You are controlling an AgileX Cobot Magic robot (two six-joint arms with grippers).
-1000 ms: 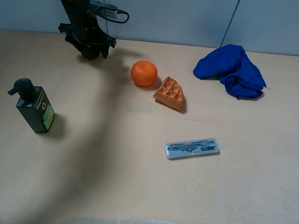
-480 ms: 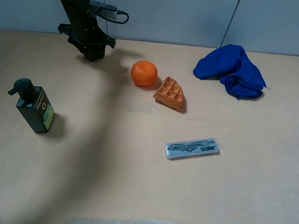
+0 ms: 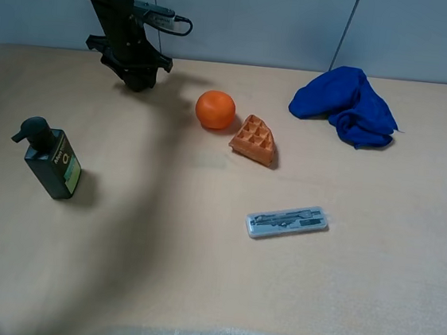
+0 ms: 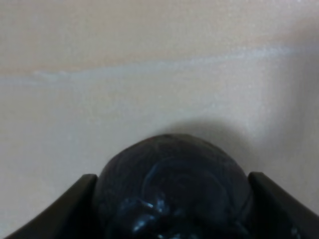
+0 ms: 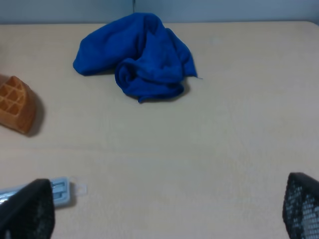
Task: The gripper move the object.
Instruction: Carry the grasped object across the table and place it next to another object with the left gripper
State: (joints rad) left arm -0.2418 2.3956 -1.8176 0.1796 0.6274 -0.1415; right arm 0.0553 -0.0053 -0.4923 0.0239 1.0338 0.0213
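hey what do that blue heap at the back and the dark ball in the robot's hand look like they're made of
The blue heap looks like soft matte cloth, going by its crumpled folds. The dark ball, gripped in the left hand, looks smooth and slightly glossy with small highlights, perhaps plastic or rubber; the view leaves that open.

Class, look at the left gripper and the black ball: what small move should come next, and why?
Probably lift the ball straight up a little. The fingers of the left gripper seem to press both its sides, and its shadow sits close by it on the table, so it looks held but hardly raised.
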